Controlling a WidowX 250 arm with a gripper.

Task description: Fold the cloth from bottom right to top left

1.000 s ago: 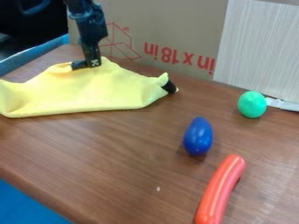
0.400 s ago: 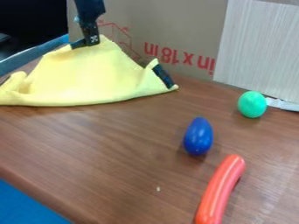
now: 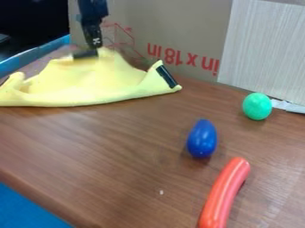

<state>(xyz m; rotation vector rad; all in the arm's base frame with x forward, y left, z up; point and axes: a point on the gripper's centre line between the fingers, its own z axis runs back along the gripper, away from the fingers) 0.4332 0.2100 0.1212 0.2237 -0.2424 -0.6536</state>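
yellow cloth (image 3: 89,84) is at the upper left of the brown wood-grain surface (image 3: 119,151), bunched, with raised folds along its far side. its left end reaches the view's left edge; its right end narrows to a corner with a dark patch (image 3: 166,76) on it. black hand (image 3: 89,53) hangs down from the top, at the cloth's raised far edge, left of the peak. area is blurred; can't tell if the hand is spread, pressed together or pinching cloth.

other items on the surface: green egg-shaped toy (image 3: 257,106) on the right, near the white ribbed panel (image 3: 262,49). blue egg-shaped toy (image 3: 202,138) nearer the camera and left of the green one, well apart from the cloth. orange-red sausage-shaped toy (image 3: 224,193) at lower right, slanted, near end cut off by the view's bottom edge. small pale speck (image 3: 161,192) to its left. cardboard (image 3: 179,26) with red print stands upright behind the cloth.
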